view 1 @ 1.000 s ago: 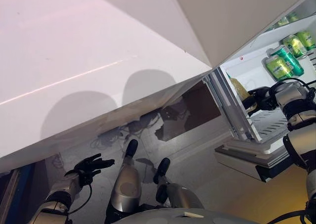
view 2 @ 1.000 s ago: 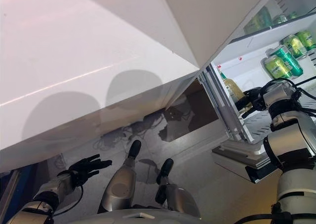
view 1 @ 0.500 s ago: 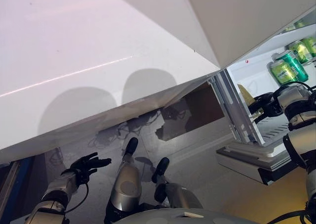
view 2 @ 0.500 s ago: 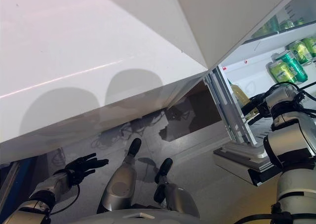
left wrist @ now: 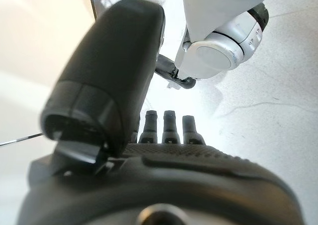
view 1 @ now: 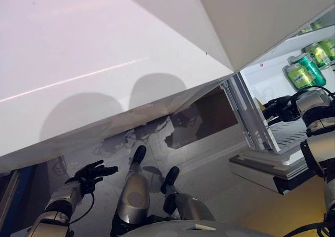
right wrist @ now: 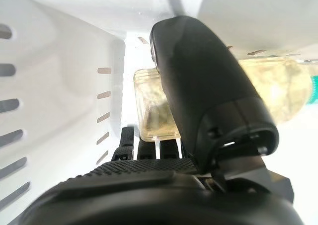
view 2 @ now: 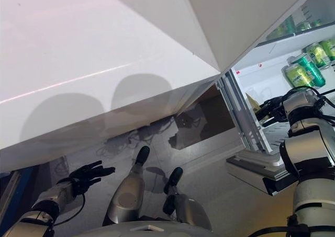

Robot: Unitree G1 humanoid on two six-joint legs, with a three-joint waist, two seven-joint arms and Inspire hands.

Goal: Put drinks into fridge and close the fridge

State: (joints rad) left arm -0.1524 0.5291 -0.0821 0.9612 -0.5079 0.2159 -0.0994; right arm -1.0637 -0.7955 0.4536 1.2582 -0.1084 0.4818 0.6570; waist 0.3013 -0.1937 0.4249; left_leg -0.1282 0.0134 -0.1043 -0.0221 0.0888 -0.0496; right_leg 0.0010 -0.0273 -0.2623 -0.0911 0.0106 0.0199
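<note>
I see the fridge standing open, white inside, with green cans lying on an upper shelf. A pale yellow clear bottle lies on its side in the white slotted compartment lower down.

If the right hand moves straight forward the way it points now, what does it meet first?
Probably the white slotted fridge wall. The right hand is beside the pale yellow bottle, though depth is unclear.
</note>
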